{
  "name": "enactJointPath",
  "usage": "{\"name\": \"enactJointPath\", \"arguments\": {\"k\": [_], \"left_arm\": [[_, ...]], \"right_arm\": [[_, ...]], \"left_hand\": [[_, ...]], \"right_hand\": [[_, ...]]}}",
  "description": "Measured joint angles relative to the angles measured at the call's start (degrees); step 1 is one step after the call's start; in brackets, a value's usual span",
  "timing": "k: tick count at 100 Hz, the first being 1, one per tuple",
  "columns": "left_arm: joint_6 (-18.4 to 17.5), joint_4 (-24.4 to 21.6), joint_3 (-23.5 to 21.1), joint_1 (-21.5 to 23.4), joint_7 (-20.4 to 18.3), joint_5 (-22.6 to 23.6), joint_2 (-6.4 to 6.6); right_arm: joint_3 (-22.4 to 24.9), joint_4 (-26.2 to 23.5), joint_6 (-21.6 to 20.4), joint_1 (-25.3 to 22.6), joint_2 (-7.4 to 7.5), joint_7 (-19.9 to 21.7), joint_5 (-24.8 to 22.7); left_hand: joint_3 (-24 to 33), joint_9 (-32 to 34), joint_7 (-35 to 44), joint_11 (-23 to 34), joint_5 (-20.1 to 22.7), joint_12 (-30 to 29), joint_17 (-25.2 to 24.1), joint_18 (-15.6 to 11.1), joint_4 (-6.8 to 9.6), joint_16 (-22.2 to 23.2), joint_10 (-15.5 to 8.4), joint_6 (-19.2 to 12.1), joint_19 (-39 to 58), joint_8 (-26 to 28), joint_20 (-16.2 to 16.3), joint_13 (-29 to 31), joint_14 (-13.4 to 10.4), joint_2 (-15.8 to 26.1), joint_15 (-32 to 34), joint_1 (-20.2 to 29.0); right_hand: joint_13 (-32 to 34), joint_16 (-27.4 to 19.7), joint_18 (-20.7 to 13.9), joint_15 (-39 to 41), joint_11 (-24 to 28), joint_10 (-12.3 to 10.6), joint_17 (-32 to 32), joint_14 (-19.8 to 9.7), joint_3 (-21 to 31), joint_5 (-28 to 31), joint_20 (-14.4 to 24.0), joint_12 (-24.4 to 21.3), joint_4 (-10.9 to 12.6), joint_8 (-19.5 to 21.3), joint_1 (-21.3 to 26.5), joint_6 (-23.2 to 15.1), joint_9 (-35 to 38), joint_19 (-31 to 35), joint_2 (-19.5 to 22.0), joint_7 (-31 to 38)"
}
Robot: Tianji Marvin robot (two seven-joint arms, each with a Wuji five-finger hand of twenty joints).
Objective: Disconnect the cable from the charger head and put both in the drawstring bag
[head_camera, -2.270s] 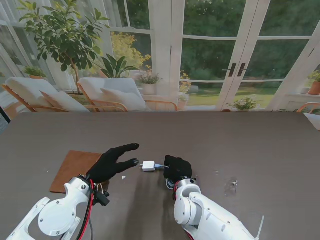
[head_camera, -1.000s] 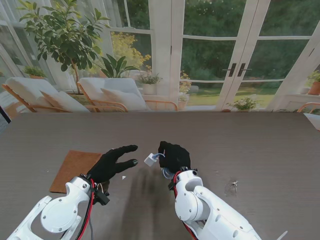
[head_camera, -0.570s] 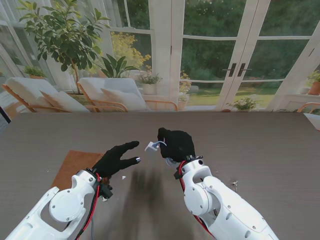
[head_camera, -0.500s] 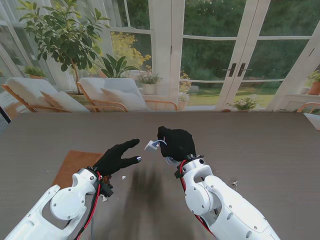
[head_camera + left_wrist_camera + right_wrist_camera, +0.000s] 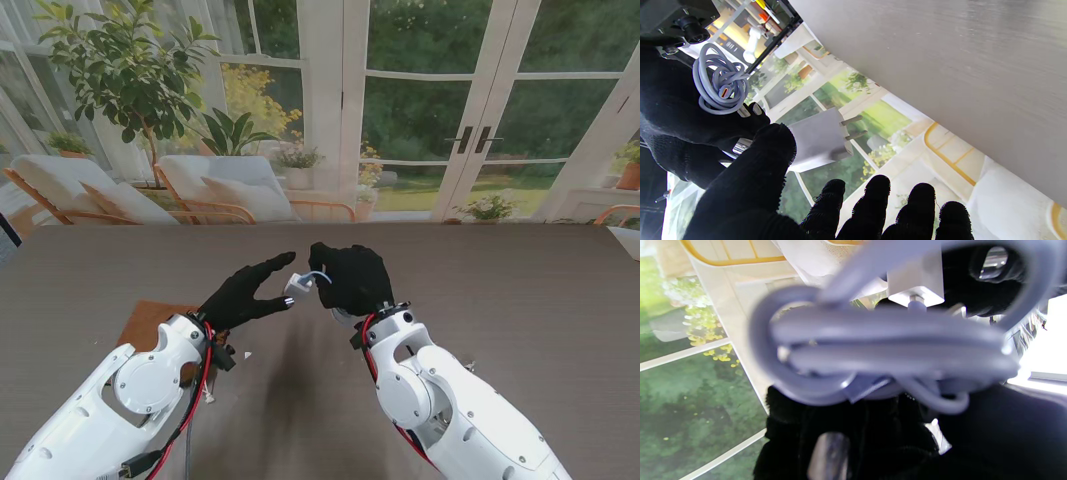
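Both hands are raised above the desk (image 5: 520, 290). The right hand (image 5: 350, 280) is curled around the coiled cable (image 5: 720, 83), still plugged into the charger head (image 5: 297, 287). The left hand (image 5: 248, 292) has its fingers (image 5: 873, 200) spread, its thumb near the head. The brown bag (image 5: 145, 322) lies left, partly hidden.
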Motion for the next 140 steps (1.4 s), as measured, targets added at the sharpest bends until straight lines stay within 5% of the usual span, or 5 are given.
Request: {"name": "enactJointPath", "arguments": {"k": [47,71,96,122,140], "left_arm": [[-4.2,5.5,4.4,-5.0,1.2,-3.1,-0.94],[-5.3,6.1,5.2,-5.4,1.1,-9.7,-1.44],[-7.6,7.6,6.2,-6.1,1.6,-9.9,-2.05],[-8.7,9.3,7.7,-7.2,2.7,-12.0,-2.63],[-7.8,9.6,8.2,-7.3,2.9,-13.5,-3.15]], "right_arm": [[-0.3,0.0,-0.8,0.5,0.01,-0.8,-0.2],[-0.5,-0.1,-1.0,0.5,0.0,-0.9,-0.3],[-0.5,-0.1,-0.8,0.4,-0.1,-1.3,0.1],[-0.6,-0.1,-0.1,0.3,-0.33,-1.5,0.7],[-0.5,0.1,0.6,0.5,-0.39,-1.4,0.9]], "left_hand": [[1.4,2.6,2.9,0.9,2.2,2.1,1.5,0.0,0.0,1.4,-0.6,-2.3,1.6,1.2,1.5,0.4,-0.3,-1.0,1.3,-0.6],[5.1,9.5,9.9,3.9,10.1,7.7,7.0,1.5,-0.01,8.0,0.0,-0.9,6.6,9.3,8.6,6.9,1.5,-2.8,7.5,-1.7],[7.4,20.3,25.8,9.9,17.7,19.8,13.7,3.7,-1.97,18.8,0.1,-0.2,20.7,26.6,23.7,16.1,3.2,-4.3,26.4,4.8],[-5.7,30.6,38.3,22.6,19.7,35.6,12.8,7.1,-2.59,30.7,2.5,2.4,62.5,26.8,14.8,27.2,5.1,-4.8,52.3,14.3],[-8.2,37.3,48.0,36.7,24.7,50.9,22.8,12.6,-2.54,37.9,3.4,6.5,70.4,31.6,25.2,37.1,5.4,-3.4,70.7,14.2]], "right_hand": [[0.0,0.1,0.0,0.0,0.0,-0.2,0.0,-0.3,0.0,0.0,0.0,0.0,0.0,0.0,0.0,-0.1,0.0,0.0,0.0,0.0],[0.0,0.1,0.0,0.0,0.0,-0.3,0.0,-0.3,0.0,0.0,0.0,0.0,0.0,0.0,0.0,-0.1,0.0,0.0,0.0,0.0],[0.0,0.1,0.0,0.0,0.0,-0.3,0.0,-0.4,0.0,0.0,0.0,0.0,0.0,0.0,0.0,-0.1,0.0,0.0,0.0,0.0],[0.0,0.5,0.0,0.0,0.0,-0.3,0.0,-0.4,0.0,0.0,0.0,0.0,0.0,0.0,0.0,-0.1,0.0,0.0,0.0,0.0],[0.0,0.5,0.0,0.0,0.0,-0.3,0.0,-0.4,0.0,-0.1,0.0,0.0,0.0,0.0,0.0,-0.1,0.0,0.0,0.0,0.0]]}}
